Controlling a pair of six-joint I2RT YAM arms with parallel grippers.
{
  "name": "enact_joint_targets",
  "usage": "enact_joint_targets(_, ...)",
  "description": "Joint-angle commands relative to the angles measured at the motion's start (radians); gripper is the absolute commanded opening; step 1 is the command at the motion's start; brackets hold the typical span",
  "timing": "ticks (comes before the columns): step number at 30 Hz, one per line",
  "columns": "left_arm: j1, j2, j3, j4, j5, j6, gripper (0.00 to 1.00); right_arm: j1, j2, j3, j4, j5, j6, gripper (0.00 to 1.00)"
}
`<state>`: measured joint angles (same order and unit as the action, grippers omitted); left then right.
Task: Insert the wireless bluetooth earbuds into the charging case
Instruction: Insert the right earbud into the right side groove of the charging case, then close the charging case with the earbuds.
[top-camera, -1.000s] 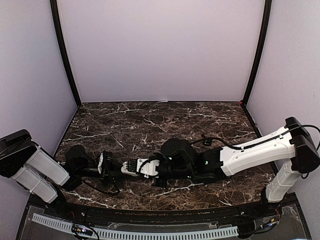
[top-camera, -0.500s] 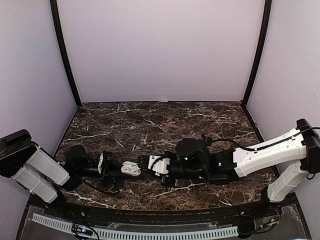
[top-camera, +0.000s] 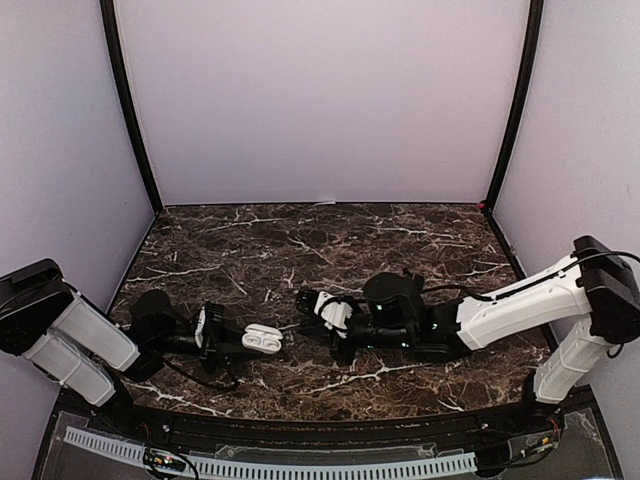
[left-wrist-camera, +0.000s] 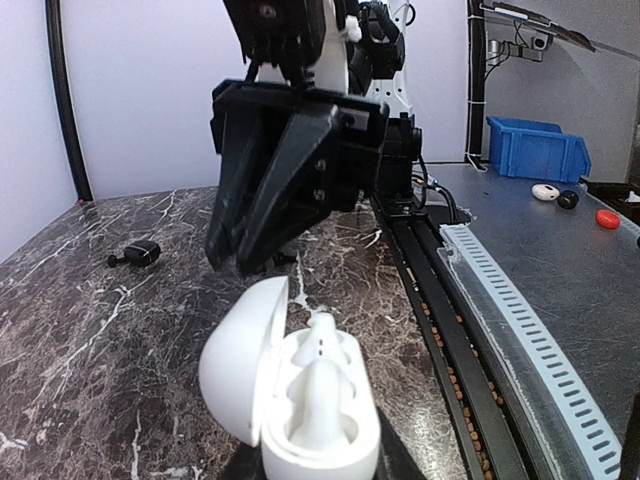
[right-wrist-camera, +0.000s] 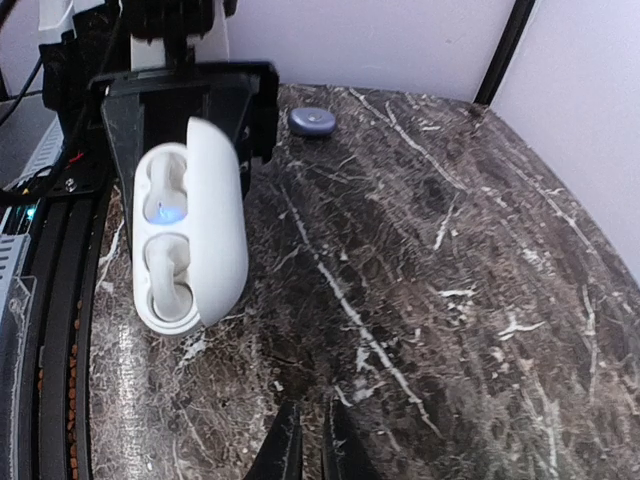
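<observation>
The white charging case stands lid-open between the fingers of my left gripper, which is shut on its base. In the left wrist view the case holds two white earbuds, one in each socket. The right wrist view shows the same case with a blue light glowing inside. My right gripper hovers just right of the case, apart from it. Its jaws are nearly together with nothing between them. A dark earbud lies on the marble beyond.
A purple pebble-shaped case lies shut on the marble past the left gripper. Off the table's near edge run a black rail and a slotted cable duct. Beyond them stand a blue bin and small loose parts.
My right gripper has drawn back from the case, to the right and slightly farther into the table. The left gripper and case have not moved.
</observation>
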<state>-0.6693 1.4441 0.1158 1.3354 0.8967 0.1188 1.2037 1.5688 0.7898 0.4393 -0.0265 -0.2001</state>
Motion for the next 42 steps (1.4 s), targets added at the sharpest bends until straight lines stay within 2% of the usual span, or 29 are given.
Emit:
enact_joint_targets(1, 0.005, -0.011, 0.015, 0.045, 0.040, -0.015, 0.00, 0.001, 0.126, 0.056, 0.075, -0.103, 0.045, 0.05)
enact_joint_targets(3, 0.005, -0.005, 0.016, 0.055, 0.048, -0.020, 0.00, 0.002, 0.159, 0.085, 0.089, -0.142, 0.047, 0.00)
enact_joint_targets(11, 0.005, -0.004, 0.024, 0.043, 0.059, -0.032, 0.00, 0.001, 0.170, 0.101, 0.181, -0.268, 0.013, 0.00)
enact_joint_targets(26, 0.004, 0.007, 0.062, -0.050, 0.059, -0.036, 0.00, 0.002, 0.096, 0.077, 0.205, -0.234, -0.019, 0.00)
enact_joint_targets(31, 0.005, 0.007, 0.075, -0.090, 0.045, -0.033, 0.00, 0.006, 0.057, 0.081, 0.165, -0.227, -0.034, 0.00)
enact_joint_targets(42, 0.005, 0.011, 0.087, -0.115, 0.038, -0.037, 0.00, 0.011, -0.022, -0.010, 0.227, -0.235, -0.065, 0.00)
